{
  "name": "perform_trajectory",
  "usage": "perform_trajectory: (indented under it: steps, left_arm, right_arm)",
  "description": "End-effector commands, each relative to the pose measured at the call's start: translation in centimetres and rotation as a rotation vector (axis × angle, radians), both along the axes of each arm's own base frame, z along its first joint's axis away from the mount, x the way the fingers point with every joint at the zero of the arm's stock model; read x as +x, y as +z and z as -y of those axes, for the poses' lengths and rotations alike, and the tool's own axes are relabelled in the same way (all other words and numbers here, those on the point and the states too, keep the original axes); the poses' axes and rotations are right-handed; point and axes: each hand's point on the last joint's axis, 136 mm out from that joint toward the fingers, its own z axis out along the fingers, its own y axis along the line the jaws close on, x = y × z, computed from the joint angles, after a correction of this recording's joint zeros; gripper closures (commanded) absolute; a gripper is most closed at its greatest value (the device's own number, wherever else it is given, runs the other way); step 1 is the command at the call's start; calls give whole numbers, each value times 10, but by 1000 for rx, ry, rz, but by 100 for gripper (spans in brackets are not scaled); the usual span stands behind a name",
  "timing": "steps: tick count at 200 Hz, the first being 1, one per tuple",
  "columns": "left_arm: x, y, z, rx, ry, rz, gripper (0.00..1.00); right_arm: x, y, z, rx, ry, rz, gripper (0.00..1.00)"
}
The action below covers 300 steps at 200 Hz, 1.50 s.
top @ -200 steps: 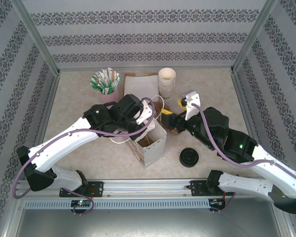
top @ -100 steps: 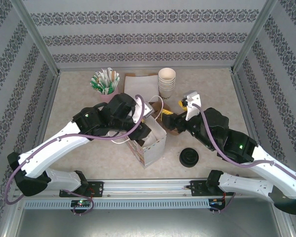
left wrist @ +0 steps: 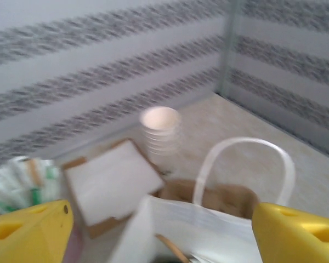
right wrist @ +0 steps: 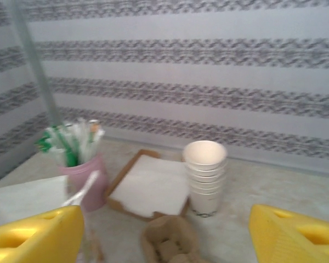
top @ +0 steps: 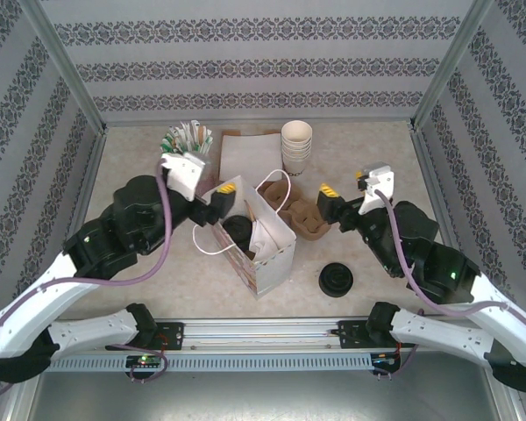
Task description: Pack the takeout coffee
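**Left gripper** (left wrist: 163,233): the jaws are spread wide and empty, just above the white paper bag (top: 276,256). The takeout coffee (top: 238,230) is seen below the gripper, standing inside the bag. **Right gripper** (right wrist: 164,235): likewise wide and empty. **Risk:** if a finger is caught in the bag handle (left wrist: 247,142), the bag could be toppled and the cup spilled.

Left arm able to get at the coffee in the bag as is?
Probably yes. The takeout coffee sits in the white paper bag, mouth open upward, black lid showing. The left hand is open beside that mouth; only the bag's handles crowd the way.
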Motion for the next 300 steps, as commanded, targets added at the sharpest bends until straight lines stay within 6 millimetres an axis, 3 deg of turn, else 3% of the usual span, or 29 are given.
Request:
perform_trajectory:
  steps: [1,16,33,62,89,115,134,166,201,221,254,275,300]
  left_arm:
    - [32,8,-50,-40,257,84,7]
    - [50,-12,-82,-70,376,39,0]
    - [65,-39,-122,-105,526,-7,0]
    - [74,-82,-188,-183,775,-17,0]
    - [79,-132,-216,-149,893,-66,0]
    - [83,-192,-229,-17,984,-144,0]
    - [81,-225,-240,42,1038,-133,0]
    - [82,-262,-250,69,1061,-155,0]
    - [94,-298,-247,146,1013,-170,0]
    - [105,-302,-245,176,989,-191,0]
    - [126,-292,-240,187,937,-73,0]
    - [136,-299,-234,189,882,-130,0]
    - [130,-295,-230,144,856,-91,0]
  right_arm:
    - [16,-7,38,-72,-211,57,17]
    - [27,-20,55,-91,-292,57,16]
    - [42,-44,76,-90,-372,26,11]
    - [72,-96,106,-62,-443,-45,2]
    - [92,-141,138,-28,-556,-67,2]
    - [105,-185,152,-50,-583,-105,2]
    - [112,-211,150,-126,-554,-175,2]
    - [122,-247,154,-156,-553,-240,2]
    - [135,-265,158,-145,-565,-243,2]
    - [143,-272,157,-145,-556,-240,2]
    - [161,-272,157,-153,-558,-212,2]
    - [174,-282,153,-164,-526,-223,2]
    - [182,-285,148,-152,-491,-231,2]
